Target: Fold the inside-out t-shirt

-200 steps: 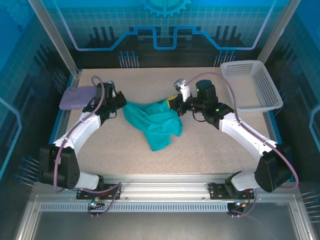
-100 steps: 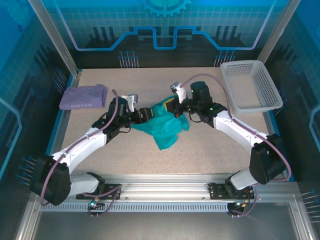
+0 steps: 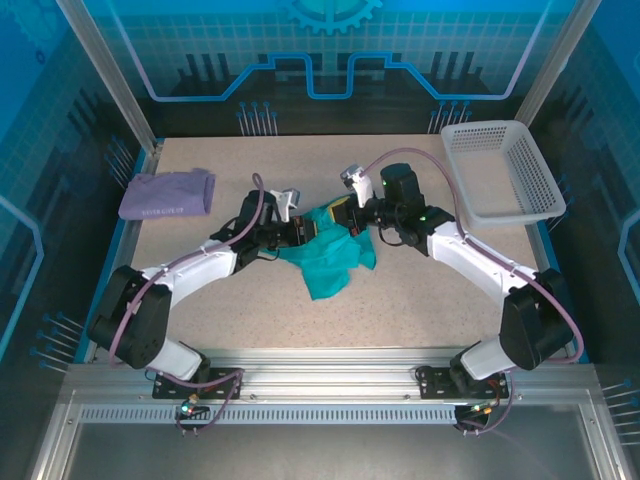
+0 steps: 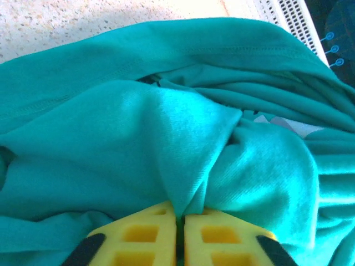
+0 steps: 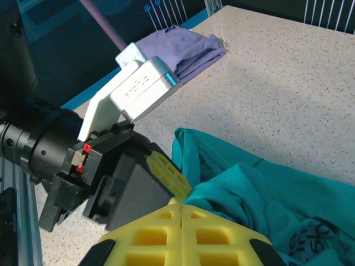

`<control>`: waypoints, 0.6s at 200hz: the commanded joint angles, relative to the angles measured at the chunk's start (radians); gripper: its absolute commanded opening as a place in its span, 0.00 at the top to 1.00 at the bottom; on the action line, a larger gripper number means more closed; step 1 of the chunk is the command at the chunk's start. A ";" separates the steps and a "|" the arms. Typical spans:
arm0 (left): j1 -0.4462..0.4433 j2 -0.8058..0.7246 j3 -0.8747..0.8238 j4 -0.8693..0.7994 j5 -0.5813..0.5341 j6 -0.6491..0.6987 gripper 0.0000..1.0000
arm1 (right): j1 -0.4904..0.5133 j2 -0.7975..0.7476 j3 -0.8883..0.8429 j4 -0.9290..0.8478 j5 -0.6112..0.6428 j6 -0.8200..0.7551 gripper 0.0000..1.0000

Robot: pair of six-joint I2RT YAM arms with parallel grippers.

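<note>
Near strip: the bare tabletop (image 3: 420, 300) runs the full width between the arm bases and the cloth, which leaves open room there.
T-shirt: the inside-out t-shirt (image 3: 335, 262) lies bunched at mid-tabletop. Its lowest corner points toward the near edge, and its upper part is gathered between the two pincers.
T-shirt edges: a stitched hem arcs across the top of the left wrist view. A pale patch (image 4: 288, 124) shows among the folds on the right.
Left pincer: the left pincer (image 4: 180, 213) is closed, its yellow pads pinching a raised ridge of the teal cloth. From above it sits at the shirt's left side.
Right pincer: the right pincer (image 5: 180, 208) has its pads pressed together, with teal cloth coming out right at the tips. It grips the shirt's upper edge.
Gap between pincers: they are close together, nearly facing, with only bunched cloth between them.
Side room: there is bare surface to the left and right of the shirt.
Far left: a folded lavender garment (image 3: 165, 195) lies by the left edge, well apart from the shirt.
Far right: a white basket (image 3: 545, 190) sits at the far right corner, overhanging the edge.
</note>
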 commanded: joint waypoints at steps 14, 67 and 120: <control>0.051 0.031 0.020 0.022 -0.083 -0.039 1.00 | -0.025 -0.113 0.014 -0.025 0.003 -0.043 1.00; 0.141 -0.001 -0.069 -0.025 -0.186 -0.104 1.00 | -0.065 -0.176 -0.042 0.038 -0.024 -0.009 1.00; 0.141 -0.026 -0.129 0.093 -0.075 -0.086 1.00 | 0.021 0.020 0.054 -0.107 0.073 -0.067 0.76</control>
